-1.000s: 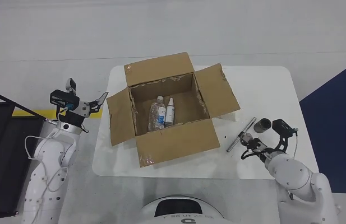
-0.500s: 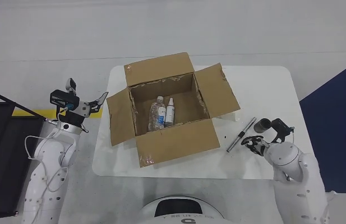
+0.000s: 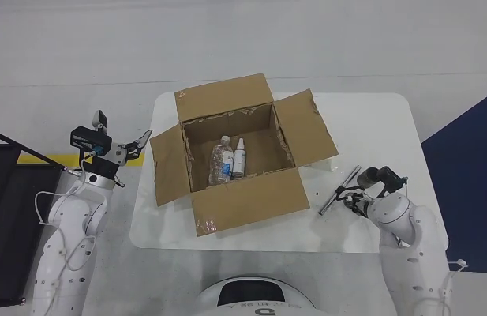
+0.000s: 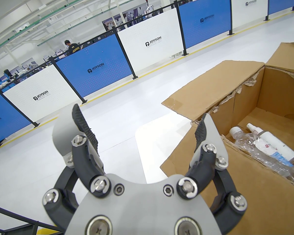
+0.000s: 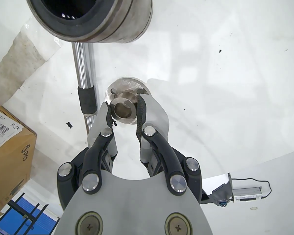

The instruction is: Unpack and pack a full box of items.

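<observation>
Sitting open near the middle of the tabletop (image 3: pixel 369 118), the box (image 3: pixel 235 158) has all four flaps folded outward. On its floor we see two things lying side by side. One is a clear bottle (image 3: pixel 220 160), and touching it on the side toward the right arm is a white spray bottle (image 3: pixel 239 157). Both lie flat with their caps toward the far wall. In the left wrist view we find the same pair past the near flap of the box (image 4: pixel 235 184), the crinkled clear bottle (image 4: pixel 259 152) nearer and the spray bottle (image 4: pixel 272 143) behind it.

To the right of the box, on bare tabletop, we count three metal parts close together. A thin rod (image 3: pixel 339 190) lies slantwise. A short hollow cylinder (image 3: pixel 369 176) stands upright just beside the rod's far end. A small flanged bushing (image 5: pixel 125 86) sits just beside the rod (image 5: pixel 82 69), near a black band on it. The cylinder (image 5: pixel 88 8) shows its dark open bore in the right wrist view.

The right claw (image 5: pixel 123 107) is pinching the bushing, one ribbed pad pressed against each side of its collar. From above, this claw (image 3: pixel 354 201) sits low beside the rod's middle.

The left claw (image 4: pixel 140 113) is spread wide with nothing between its fingers. We see it (image 3: pixel 140 142) held off the tabletop's left edge, near the box's left flap but apart from it. Beyond it, blue and white barrier panels (image 4: pixel 95 62) line the floor.
</observation>
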{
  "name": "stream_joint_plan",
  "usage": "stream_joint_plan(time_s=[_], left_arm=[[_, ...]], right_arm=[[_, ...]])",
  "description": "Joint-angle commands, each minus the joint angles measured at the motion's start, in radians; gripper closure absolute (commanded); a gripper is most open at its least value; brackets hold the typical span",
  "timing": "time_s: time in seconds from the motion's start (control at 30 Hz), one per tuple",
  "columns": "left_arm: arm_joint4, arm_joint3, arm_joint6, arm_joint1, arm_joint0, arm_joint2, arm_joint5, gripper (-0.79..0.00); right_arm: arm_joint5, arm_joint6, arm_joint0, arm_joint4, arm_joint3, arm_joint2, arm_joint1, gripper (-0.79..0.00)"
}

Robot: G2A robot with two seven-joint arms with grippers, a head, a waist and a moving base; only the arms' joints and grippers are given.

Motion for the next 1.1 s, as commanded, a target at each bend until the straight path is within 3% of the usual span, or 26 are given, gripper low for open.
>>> stream_joint_plan(time_s=[0.0, 0.1, 0.23, 0.4, 0.57, 0.63, 0.67, 0.77, 0.87, 0.93, 1.0, 1.03, 1.07], left_arm=[[0.0, 0.0, 0.0, 0.0, 0.0, 0.0, 0.0, -0.785], [0.0, 0.0, 0.0, 0.0, 0.0, 0.0, 0.0, -0.785], [0.0, 0.0, 0.0, 0.0, 0.0, 0.0, 0.0, -0.785], [0.0, 0.0, 0.0, 0.0, 0.0, 0.0, 0.0, -0.785], [0.0, 0.0, 0.0, 0.0, 0.0, 0.0, 0.0, -0.785], [0.0, 0.0, 0.0, 0.0, 0.0, 0.0, 0.0, -0.785], [0.0, 0.0, 0.0, 0.0, 0.0, 0.0, 0.0, -0.785], [0.0, 0.0, 0.0, 0.0, 0.0, 0.0, 0.0, -0.785], [0.0, 0.0, 0.0, 0.0, 0.0, 0.0, 0.0, -0.785], [0.0, 0.0, 0.0, 0.0, 0.0, 0.0, 0.0, -0.785], [0.0, 0.0, 0.0, 0.0, 0.0, 0.0, 0.0, -0.785], [0.0, 0.0, 0.0, 0.0, 0.0, 0.0, 0.0, -0.785], [0.0, 0.0, 0.0, 0.0, 0.0, 0.0, 0.0, -0.785]], right_arm=[[0.003, -0.003, -0.002, -0.003, -0.01, -0.001, -0.002, -0.129], [0.013, -0.013, -0.017, -0.004, -0.054, 0.003, -0.005, -0.28], [0.03, -0.03, -0.055, 0.013, -0.146, 0.014, -0.01, -0.357], [0.051, -0.053, -0.1, 0.041, -0.314, 0.022, -0.014, -0.379], [-0.155, -0.184, -0.093, 0.197, -0.49, -0.052, -0.02, -0.382], [-0.26, -0.235, -0.055, 0.225, -0.49, -0.109, -0.019, -0.739], [-0.301, -0.234, -0.033, 0.22, -0.49, -0.141, -0.018, -0.754], [-0.353, -0.196, 0.059, 0.193, -0.49, -0.242, -0.016, -0.643], [-0.334, -0.125, 0.167, 0.15, -0.463, -0.342, -0.018, -0.551], [-0.327, -0.089, 0.261, 0.14, -0.396, -0.423, -0.023, -0.539], [-0.297, -0.063, 0.356, 0.121, -0.316, -0.501, -0.032, -0.61], [-0.281, -0.051, 0.399, 0.119, -0.278, -0.539, -0.037, -0.723], [-0.263, -0.048, 0.439, 0.122, -0.246, -0.57, -0.043, -0.785]])
